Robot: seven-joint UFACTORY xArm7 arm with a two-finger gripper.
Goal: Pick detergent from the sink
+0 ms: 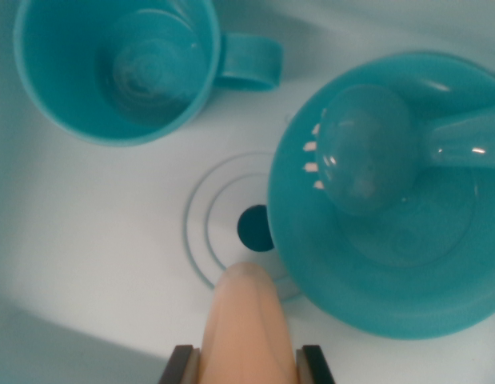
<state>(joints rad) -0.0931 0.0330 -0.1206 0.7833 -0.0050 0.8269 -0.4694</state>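
The white sink fills my whole wrist view, its floor bare where nothing sits, with a shadow across the lower left corner. Largest of the things in it is the teal plate, at the wrist view's right, its edge cut off by the frame on that side and lapping over part of the ringed drain. On the plate lies a teal slotted spoon, bowl down, its handle running off the right edge; only a few slots show at the bowl's left rim. At the upper left stands a teal mug, mouth up, handle pointing toward the plate, its top rim cut off by the frame.

Down at the bottom middle is my pincer. Only the two dark fingertips show, one on each side of the peach-coloured detergent bottle, closed in against its flanks so that I have it clasped between them. The bottle's rounded end points up the frame toward the drain and covers the drain rings' lower edge. Its lower part is cut off by the frame, and I cannot tell whether it touches the sink floor. The picture is soft, so no label is readable.
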